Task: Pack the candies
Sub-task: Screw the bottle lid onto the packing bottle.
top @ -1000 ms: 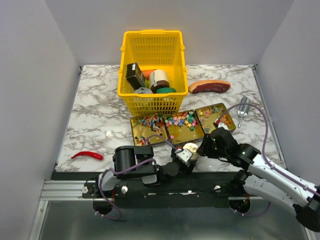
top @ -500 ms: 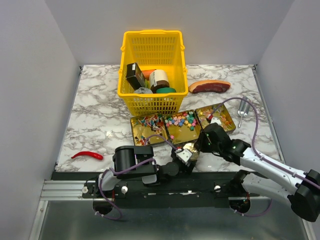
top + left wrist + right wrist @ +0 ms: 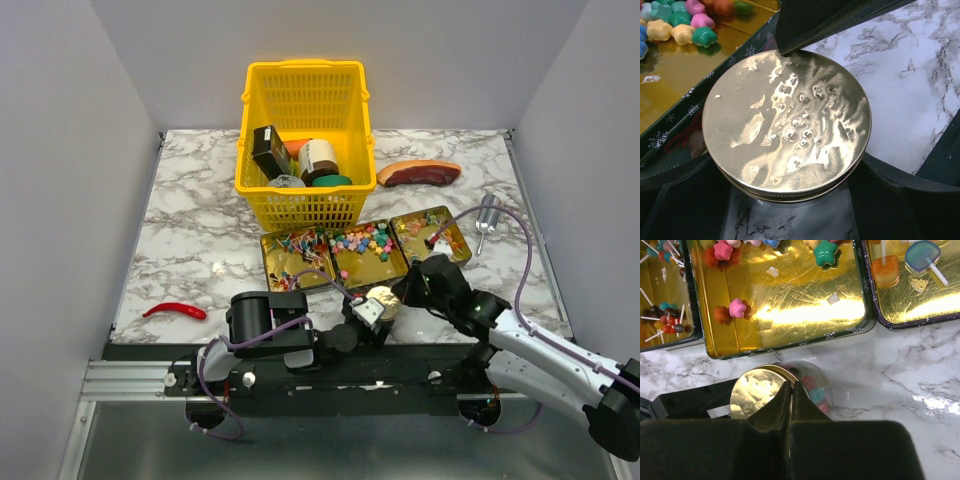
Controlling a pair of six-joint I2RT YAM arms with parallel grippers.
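Left gripper [image 3: 375, 305]: fingers clamped on either side of the glass jar [image 3: 812, 386], at the table's near edge
Lid [image 3: 787, 122]: gold, dented, sitting on the jar
Right gripper [image 3: 791, 385]: fingers pressed together, tips at the lid's right rim
Candies [image 3: 362, 241]: spread over three gold tins [image 3: 790, 305] just beyond the jar; a few inside the jar

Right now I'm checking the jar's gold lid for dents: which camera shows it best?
Left wrist: the lid fills the frame, dimples visible. Right wrist shows it partly behind its own fingers; top external shows only a small glint.
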